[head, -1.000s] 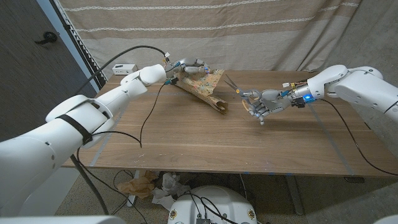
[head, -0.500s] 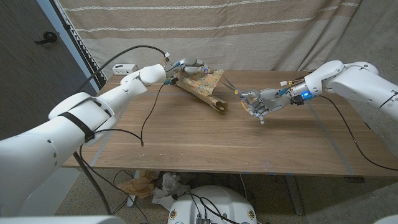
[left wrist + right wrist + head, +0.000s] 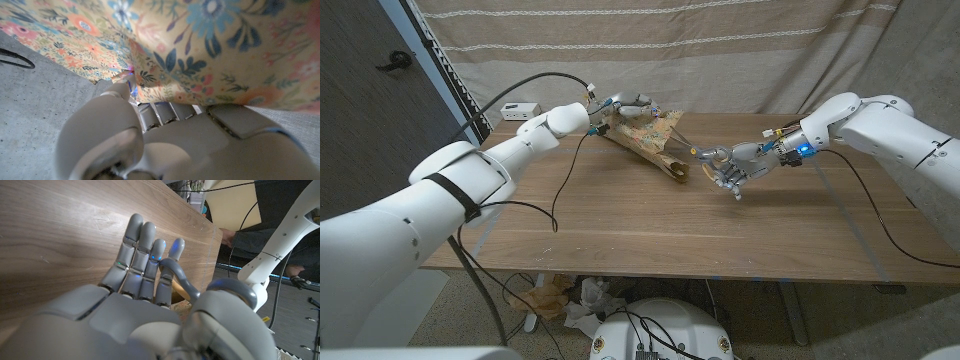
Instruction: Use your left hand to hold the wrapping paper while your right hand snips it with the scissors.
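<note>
The floral wrapping paper (image 3: 650, 140) lies partly unrolled at the table's far middle, its brown roll end toward the front. My left hand (image 3: 623, 104) grips its far upper edge; in the left wrist view the patterned sheet (image 3: 200, 45) hangs right over my left hand (image 3: 165, 140). My right hand (image 3: 728, 168) holds the scissors (image 3: 686, 138) just right of the roll. The thin blades point up and left, with the tips at the paper's right edge. A grey scissor handle loop (image 3: 176, 277) shows among the fingers of my right hand (image 3: 135, 295).
A white box (image 3: 516, 110) sits at the far left corner of the table (image 3: 650, 230). A black cable (image 3: 560, 190) trails from my left arm across the table, another cable (image 3: 865, 195) from my right. A curtain hangs behind. Crumpled paper (image 3: 555, 295) lies on the floor.
My right hand has barely moved with the scissors, keeping the blades at the paper's right edge. My left hand keeps its hold on the paper.
</note>
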Motion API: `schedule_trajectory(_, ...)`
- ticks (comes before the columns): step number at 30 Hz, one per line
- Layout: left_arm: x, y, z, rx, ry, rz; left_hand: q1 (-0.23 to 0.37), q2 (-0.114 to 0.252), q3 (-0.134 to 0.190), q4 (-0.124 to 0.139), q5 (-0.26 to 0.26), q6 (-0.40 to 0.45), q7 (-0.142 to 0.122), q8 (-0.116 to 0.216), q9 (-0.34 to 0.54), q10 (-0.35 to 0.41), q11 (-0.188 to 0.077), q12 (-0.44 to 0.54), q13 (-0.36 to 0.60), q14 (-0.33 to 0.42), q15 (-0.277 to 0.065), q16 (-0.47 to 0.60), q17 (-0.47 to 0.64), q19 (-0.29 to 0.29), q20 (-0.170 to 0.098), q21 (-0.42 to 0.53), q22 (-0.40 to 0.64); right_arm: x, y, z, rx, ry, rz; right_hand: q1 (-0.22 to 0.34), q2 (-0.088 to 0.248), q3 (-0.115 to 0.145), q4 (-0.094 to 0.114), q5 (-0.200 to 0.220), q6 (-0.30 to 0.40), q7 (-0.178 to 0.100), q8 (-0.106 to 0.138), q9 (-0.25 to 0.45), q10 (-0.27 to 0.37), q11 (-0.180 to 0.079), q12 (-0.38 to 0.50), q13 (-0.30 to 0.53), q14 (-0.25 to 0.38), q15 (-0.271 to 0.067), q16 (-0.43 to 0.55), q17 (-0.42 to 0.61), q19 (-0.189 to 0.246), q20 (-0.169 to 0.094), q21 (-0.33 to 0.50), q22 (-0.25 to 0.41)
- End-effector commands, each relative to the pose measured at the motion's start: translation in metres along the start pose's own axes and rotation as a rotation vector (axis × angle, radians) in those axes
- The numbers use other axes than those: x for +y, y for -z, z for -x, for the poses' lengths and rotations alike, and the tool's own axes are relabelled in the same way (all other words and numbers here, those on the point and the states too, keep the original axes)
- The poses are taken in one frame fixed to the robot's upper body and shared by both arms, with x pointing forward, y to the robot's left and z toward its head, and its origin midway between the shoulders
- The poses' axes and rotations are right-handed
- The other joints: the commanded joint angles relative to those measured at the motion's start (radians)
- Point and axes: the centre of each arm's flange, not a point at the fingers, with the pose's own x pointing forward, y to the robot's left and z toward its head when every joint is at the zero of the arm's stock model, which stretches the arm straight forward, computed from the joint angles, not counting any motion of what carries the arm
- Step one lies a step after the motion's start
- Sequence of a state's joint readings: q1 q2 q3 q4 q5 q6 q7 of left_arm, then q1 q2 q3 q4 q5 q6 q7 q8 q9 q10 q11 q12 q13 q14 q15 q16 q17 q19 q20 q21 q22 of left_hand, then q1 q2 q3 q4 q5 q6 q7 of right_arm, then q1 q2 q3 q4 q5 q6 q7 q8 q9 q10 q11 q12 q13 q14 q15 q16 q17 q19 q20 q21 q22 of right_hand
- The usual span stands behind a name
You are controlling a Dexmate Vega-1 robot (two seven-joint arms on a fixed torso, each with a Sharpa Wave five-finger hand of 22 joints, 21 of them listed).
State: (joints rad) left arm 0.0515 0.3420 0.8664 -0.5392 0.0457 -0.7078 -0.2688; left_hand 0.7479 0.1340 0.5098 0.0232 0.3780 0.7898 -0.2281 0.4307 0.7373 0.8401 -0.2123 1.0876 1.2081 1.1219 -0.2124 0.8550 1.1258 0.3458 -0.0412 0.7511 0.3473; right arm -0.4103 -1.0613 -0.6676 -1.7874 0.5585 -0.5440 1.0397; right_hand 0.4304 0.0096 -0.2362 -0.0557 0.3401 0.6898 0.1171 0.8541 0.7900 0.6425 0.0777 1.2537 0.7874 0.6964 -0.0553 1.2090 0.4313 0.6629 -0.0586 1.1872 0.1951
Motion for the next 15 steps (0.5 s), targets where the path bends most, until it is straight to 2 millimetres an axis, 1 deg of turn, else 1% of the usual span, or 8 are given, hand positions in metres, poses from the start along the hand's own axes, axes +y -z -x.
schedule_trajectory(1, -0.005, -0.006, -0.005, -0.021, 0.038, 0.002, 0.002, 0.005, -0.004, -0.001, 0.004, 0.066, 0.004, 0.001, 0.029, -0.002, 0.002, 0.005, 0.005, -0.005, -0.006, 0.008, 0.003, 0.001, -0.062, 0.007, -0.003, -0.003, -0.005, -0.003, 0.028, -0.011, 0.033, -0.001, 0.004, -0.006, -0.004, 0.003, 0.057, 0.064, -0.002, 0.005, 0.021, 0.017, 0.006, -0.002, -0.011, -0.035, 0.006, 0.003, 0.003, 0.0, -0.002, 0.003)
schedule_trajectory(2, -0.006, -0.007, -0.006, -0.023, 0.043, 0.001, 0.001, 0.005, -0.004, 0.0, 0.004, 0.066, 0.004, -0.001, 0.027, -0.002, 0.002, 0.005, 0.005, -0.006, -0.006, 0.008, 0.004, 0.0, -0.066, 0.007, -0.004, -0.004, -0.004, -0.003, 0.029, -0.011, 0.033, -0.001, 0.004, -0.007, -0.004, 0.003, 0.056, 0.064, -0.002, 0.006, 0.019, 0.018, 0.007, 0.0, -0.012, -0.035, 0.006, 0.003, 0.004, 0.001, -0.003, 0.002)
schedule_trajectory(5, -0.008, -0.009, -0.005, -0.037, 0.036, 0.0, 0.001, 0.005, -0.005, 0.001, 0.004, 0.064, 0.004, -0.005, 0.024, -0.003, 0.002, 0.008, 0.006, -0.005, -0.006, 0.01, 0.005, 0.0, -0.065, 0.009, -0.006, -0.006, -0.001, -0.004, 0.032, -0.009, 0.016, -0.002, 0.003, -0.007, -0.003, 0.003, 0.058, 0.064, -0.004, 0.004, 0.02, 0.016, 0.006, -0.003, -0.012, -0.035, 0.005, 0.001, 0.004, 0.0, -0.003, 0.002)
schedule_trajectory(6, -0.009, -0.01, -0.005, -0.042, 0.037, -0.002, 0.0, 0.005, -0.005, 0.001, 0.004, 0.064, 0.004, -0.008, 0.021, -0.001, 0.002, 0.01, 0.007, -0.005, -0.006, 0.011, 0.006, -0.001, -0.061, 0.011, -0.007, -0.007, 0.0, -0.004, 0.031, -0.007, 0.019, -0.002, 0.004, -0.007, -0.004, 0.003, 0.058, 0.065, -0.004, 0.003, 0.02, 0.016, 0.006, -0.003, -0.012, -0.035, 0.005, 0.002, 0.004, 0.0, -0.003, 0.002)
schedule_trajectory(9, -0.01, -0.011, -0.005, -0.05, 0.041, -0.003, 0.001, 0.005, -0.006, 0.001, 0.004, 0.067, 0.004, -0.007, 0.021, -0.007, 0.002, 0.005, 0.002, -0.005, -0.006, 0.012, 0.006, -0.002, -0.067, 0.012, -0.009, -0.008, 0.003, -0.004, 0.036, -0.007, 0.012, -0.002, 0.003, -0.007, -0.004, 0.003, 0.058, 0.065, -0.005, 0.003, 0.02, 0.015, 0.006, -0.004, -0.012, -0.035, 0.006, 0.002, 0.004, 0.0, -0.003, 0.003)
schedule_trajectory(15, -0.01, -0.015, -0.003, -0.059, 0.056, -0.014, 0.001, 0.005, -0.006, 0.001, 0.004, 0.068, 0.004, -0.01, 0.02, -0.007, 0.002, 0.003, -0.001, 0.0, -0.006, 0.018, 0.011, -0.003, -0.066, 0.017, -0.013, -0.014, 0.009, -0.001, 0.062, -0.001, 0.001, -0.001, 0.005, -0.007, -0.004, 0.003, 0.059, 0.063, -0.005, 0.005, 0.018, 0.017, 0.009, 0.0, -0.015, -0.038, 0.007, 0.004, 0.004, -0.001, -0.003, 0.003)
